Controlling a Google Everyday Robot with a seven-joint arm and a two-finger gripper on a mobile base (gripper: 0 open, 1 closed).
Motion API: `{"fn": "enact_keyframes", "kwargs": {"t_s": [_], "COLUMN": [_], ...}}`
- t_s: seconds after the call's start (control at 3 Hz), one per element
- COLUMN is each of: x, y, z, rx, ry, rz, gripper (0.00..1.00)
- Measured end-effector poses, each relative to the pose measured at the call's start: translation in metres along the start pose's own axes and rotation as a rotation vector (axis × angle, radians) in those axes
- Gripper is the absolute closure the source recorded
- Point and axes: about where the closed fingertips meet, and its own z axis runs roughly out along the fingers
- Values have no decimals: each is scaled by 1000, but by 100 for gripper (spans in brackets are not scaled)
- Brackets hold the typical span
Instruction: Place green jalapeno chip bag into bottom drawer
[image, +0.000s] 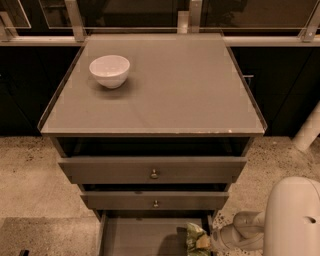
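The robot's arm filled the near right corner, its broad white link rounded and upright at the edge of view. From it a paler wrist reached leftward, held low. The gripper sat at the wrist's left end, pointing left, low and near.
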Motion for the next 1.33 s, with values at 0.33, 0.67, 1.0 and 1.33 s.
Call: {"fn": "enact_keyframes", "kwargs": {"t_s": [0.33, 0.67, 1.0, 1.33], "x": [0, 0, 0, 0], "y": [0, 0, 0, 0], "z": [0, 0, 0, 0], "rx": [0, 0, 0, 0], "ry": [0, 0, 0, 0], "rz": [0, 0, 0, 0], "gripper": [35, 11, 0, 0]}}
